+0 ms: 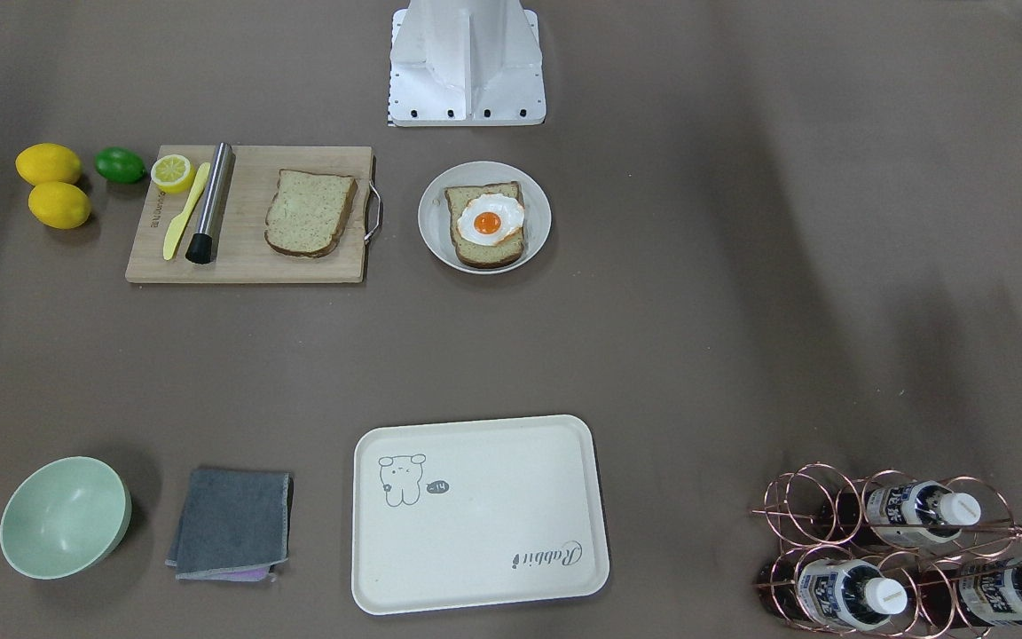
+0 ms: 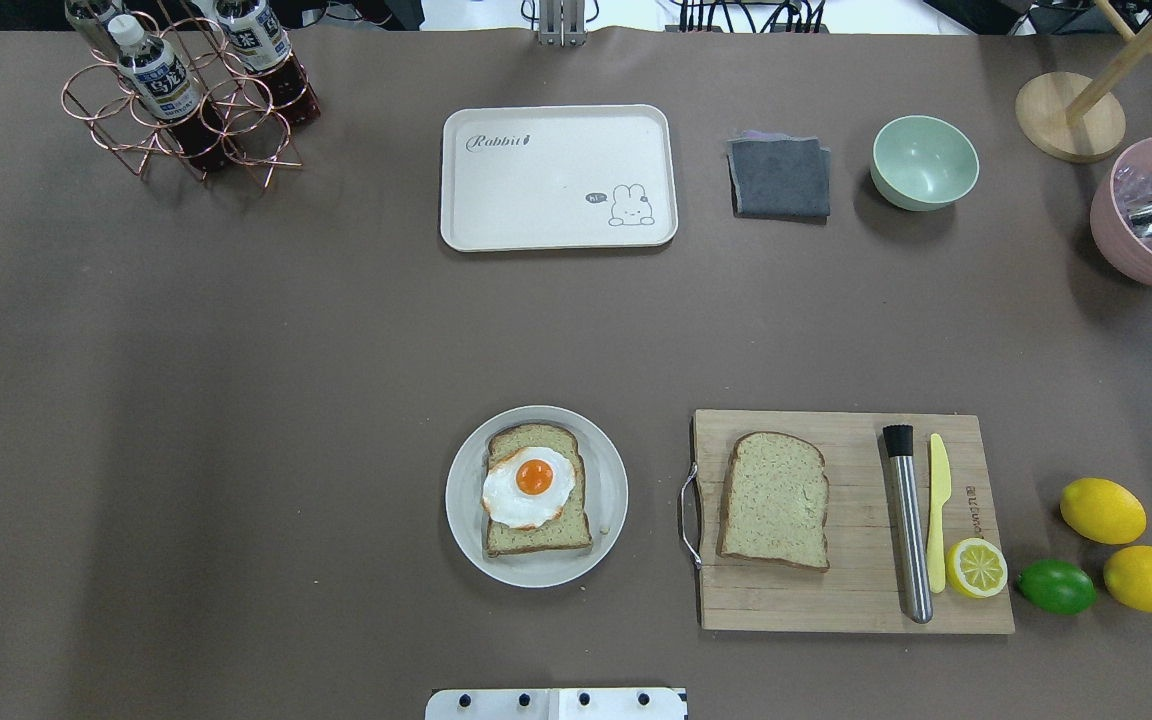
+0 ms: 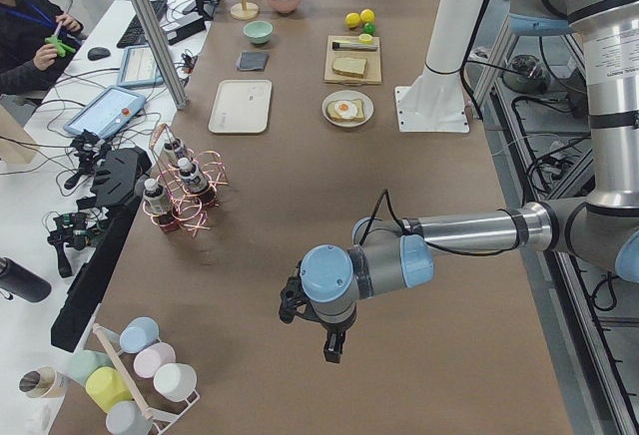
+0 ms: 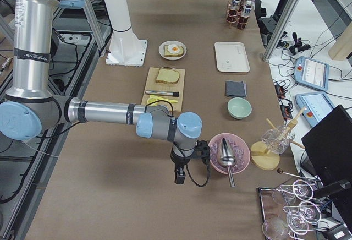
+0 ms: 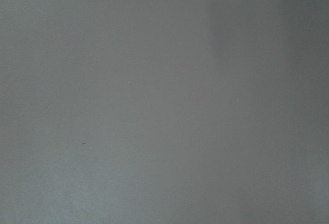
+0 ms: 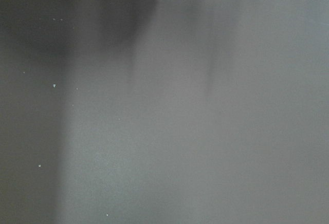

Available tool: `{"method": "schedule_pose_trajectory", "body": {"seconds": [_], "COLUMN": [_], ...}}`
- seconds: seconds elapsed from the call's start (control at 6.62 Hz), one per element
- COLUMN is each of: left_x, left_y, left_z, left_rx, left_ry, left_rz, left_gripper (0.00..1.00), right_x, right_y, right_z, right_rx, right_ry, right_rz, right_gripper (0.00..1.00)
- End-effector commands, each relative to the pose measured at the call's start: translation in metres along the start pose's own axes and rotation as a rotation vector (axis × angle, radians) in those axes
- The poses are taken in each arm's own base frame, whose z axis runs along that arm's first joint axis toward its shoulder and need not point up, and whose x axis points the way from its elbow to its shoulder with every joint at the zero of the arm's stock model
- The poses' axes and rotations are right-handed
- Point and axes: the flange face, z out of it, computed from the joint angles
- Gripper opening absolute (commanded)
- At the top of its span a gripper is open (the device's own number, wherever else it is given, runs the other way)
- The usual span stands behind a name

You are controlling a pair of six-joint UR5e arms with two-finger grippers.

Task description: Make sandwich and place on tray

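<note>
One wholegrain bread slice lies on a round white plate with a fried egg on top. The second slice lies bare on the wooden cutting board. The cream tray with the rabbit drawing holds nothing. My left gripper hangs over bare table far from the food, seen only in the exterior left view. My right gripper hangs near a pink bowl, seen only in the exterior right view. I cannot tell whether either is open or shut.
On the board lie a steel muddler, a yellow knife and a lemon half. Two lemons and a lime sit beside it. A green bowl, grey cloth and bottle rack flank the tray.
</note>
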Motion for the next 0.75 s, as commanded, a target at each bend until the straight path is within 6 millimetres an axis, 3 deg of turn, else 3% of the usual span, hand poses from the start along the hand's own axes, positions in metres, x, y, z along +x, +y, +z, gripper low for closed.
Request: {"method": "schedule_pose_trajectory", "body": {"seconds": [0.0, 0.6], "left_x": [0.002, 0.008], "left_y": [-0.002, -0.012], "left_z": [-0.002, -0.013], "left_rx": [0.004, 0.019], "left_ry": [-0.002, -0.007], "left_rz": [0.004, 0.003], "left_gripper": [0.99, 0.99], "right_x": [-0.002, -0.004], "right_y": [0.000, 0.005], "right_z": [0.001, 0.005], "right_rx": [0.000, 0.005], "right_ry": [-0.014, -0.056], "right_rz": [-0.002, 0.002], "right_gripper": [1.00, 1.00]}}
